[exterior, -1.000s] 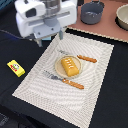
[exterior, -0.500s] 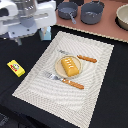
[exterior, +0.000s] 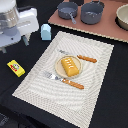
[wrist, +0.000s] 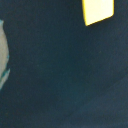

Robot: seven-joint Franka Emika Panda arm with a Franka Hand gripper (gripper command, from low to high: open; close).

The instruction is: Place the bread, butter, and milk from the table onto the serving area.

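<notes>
A: Exterior view: one bread (exterior: 70,66) loaf already on the round plate (exterior: 61,69), mid serving area (exterior: 95,90). One butter (exterior: 16,68) box on bare dark table (exterior: 115,107) near the exterior view's left edge, just beside the mat. One milk (exterior: 45,32) carton just beside the mat's far corner, off it.

B: And the gripper (exterior: 14,24)?

A: Hanging at the far left corner, above table between butter and milk. Fingers showing below the white wrist body; wide open, not holding anything. Wrist view: only dark table, a yellow butter (wrist: 98,10) corner, a pale blurred edge.

B: Step in hand?

A: Judged: bread done, two items left. Next calls for descending over butter or milk, closing across the narrow sides.

B: Other counts?

A: One fork (exterior: 54,77), one knife (exterior: 86,58), two grey pots (exterior: 92,12), one pinkish board (exterior: 107,30).
</notes>
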